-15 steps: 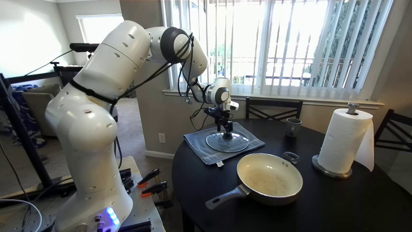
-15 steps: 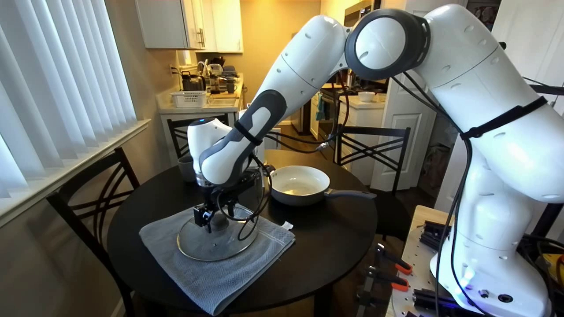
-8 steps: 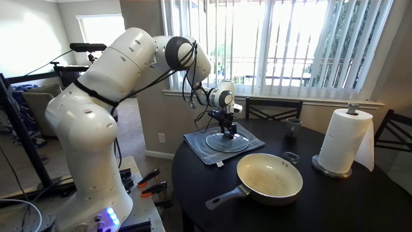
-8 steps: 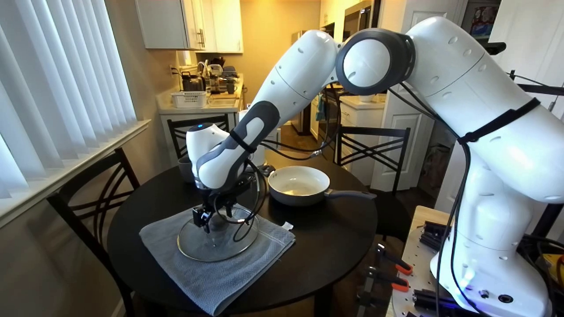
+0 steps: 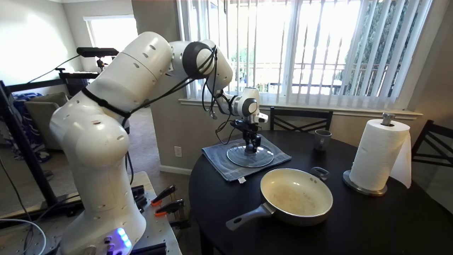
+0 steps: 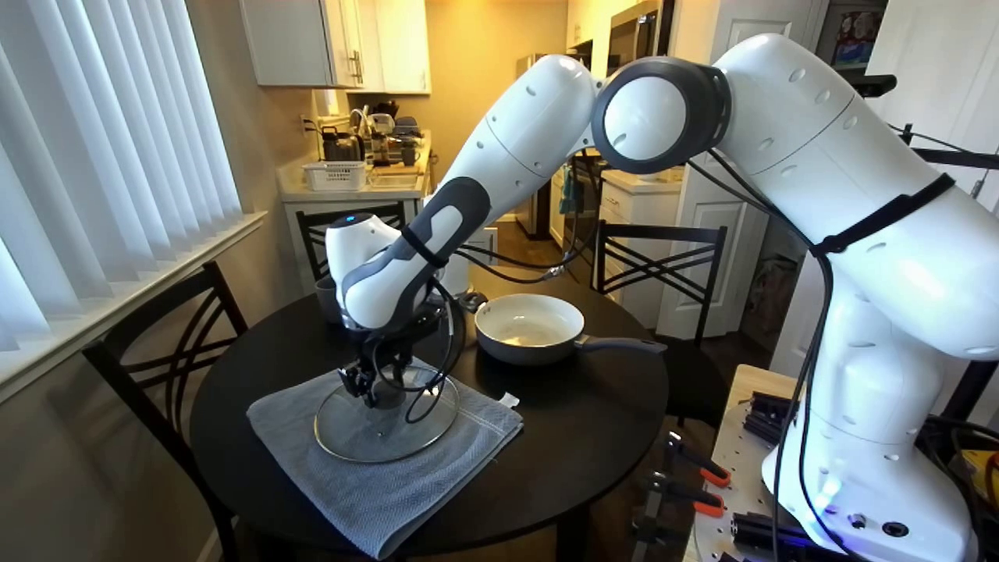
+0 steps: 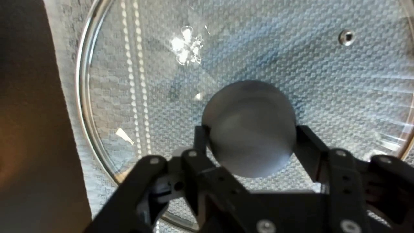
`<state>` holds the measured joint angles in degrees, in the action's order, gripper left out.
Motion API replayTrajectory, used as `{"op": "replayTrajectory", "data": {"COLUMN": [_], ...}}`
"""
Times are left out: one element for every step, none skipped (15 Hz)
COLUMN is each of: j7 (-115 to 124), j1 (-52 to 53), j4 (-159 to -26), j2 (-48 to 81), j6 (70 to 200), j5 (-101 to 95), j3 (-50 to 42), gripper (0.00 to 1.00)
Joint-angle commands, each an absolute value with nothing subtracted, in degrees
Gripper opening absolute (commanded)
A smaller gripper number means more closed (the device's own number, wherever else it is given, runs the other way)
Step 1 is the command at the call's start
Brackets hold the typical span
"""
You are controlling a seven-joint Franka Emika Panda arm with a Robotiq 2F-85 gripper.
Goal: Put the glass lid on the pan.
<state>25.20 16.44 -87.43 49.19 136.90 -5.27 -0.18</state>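
Note:
The transparent glass lid (image 5: 240,158) lies flat on a folded towel in both exterior views. Its metal rim and dark round knob (image 7: 250,129) fill much of the wrist view. My gripper (image 7: 252,140) has come down over the knob, and its two fingers (image 7: 307,145) press against opposite sides of it. In an exterior view the gripper (image 6: 380,390) partly hides the knob. The pan (image 5: 295,194), cream inside with a long dark handle (image 5: 249,216), stands uncovered on the table, a short way from the lid.
The grey-blue towel (image 6: 335,484) is on the round dark table (image 6: 570,437). A paper towel roll (image 5: 380,156) on its stand and a grey mug (image 5: 321,140) stand beyond the pan. Dark chairs (image 6: 663,273) surround the table. Cables (image 6: 456,336) hang by the wrist.
The arm has lowered and shifted slightly, bringing the gripper down around the knob. Its fingers have closed in from wide apart to touch the knob. Lid and pan have stayed in place.

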Motion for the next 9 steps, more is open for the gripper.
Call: {"op": "replayTrajectory", "data": {"j7": [25.7,25.7,25.5,25.4,25.4,25.2,24.6,24.0,23.9], "j1": [16.6,16.5,16.4,16.3,16.2,16.1,15.6,15.2,15.1], "j4": [-87.2,-87.2,-87.2,-87.2,-87.2,-87.2,-87.2,-87.2,-87.1], "j2": [48.7,48.6,48.5,48.5,48.5,48.4,48.2,48.0,48.0], "j6": [134.8,134.6,134.2,133.9,133.6,133.2,132.5,131.9,131.5], "j5": [-3.8,-3.8,-3.8,-3.7,-3.7,-3.6,-3.2,-2.7,-2.4], "j3": [-1.0,-1.1,-1.1,-1.2,-1.3,-1.2,-0.7,-0.3,-0.1], "gripper": [0.98,0.99,1.00,1.00,1.00,1.00,1.00,1.00,1.00]}}
